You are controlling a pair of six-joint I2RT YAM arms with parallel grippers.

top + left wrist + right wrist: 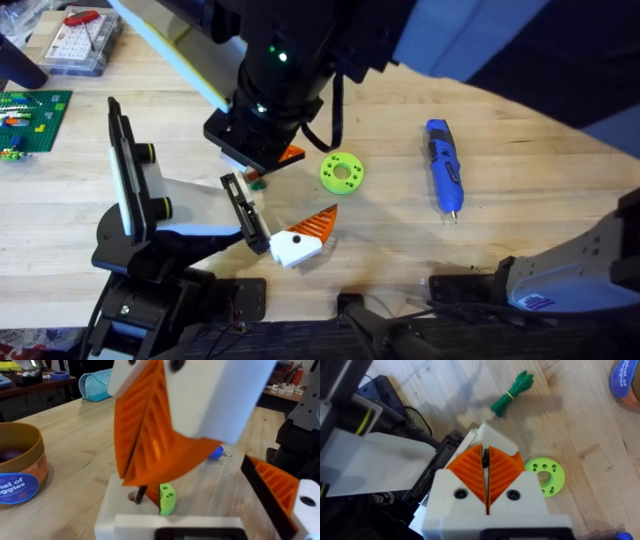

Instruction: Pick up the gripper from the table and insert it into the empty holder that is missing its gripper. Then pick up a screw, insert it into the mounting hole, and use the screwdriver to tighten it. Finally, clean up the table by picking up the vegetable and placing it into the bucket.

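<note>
Blue screwdriver [444, 167]: one; green vegetable [512, 392]: one.

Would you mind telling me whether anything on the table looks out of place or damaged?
Nothing looks damaged or spilled. The one stray item is the vegetable, which lies loose on the table rather than in the bucket. The screwdriver lies flat on the wood.

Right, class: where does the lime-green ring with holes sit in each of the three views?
Overhead: the ring lies mid-table, between the right gripper and the screwdriver.
Left wrist: its edge peeks out beneath that gripper's orange pads.
Right wrist: it lies just beside those pads.
Shared landmark: the right gripper, shut on a dark screw.
</note>
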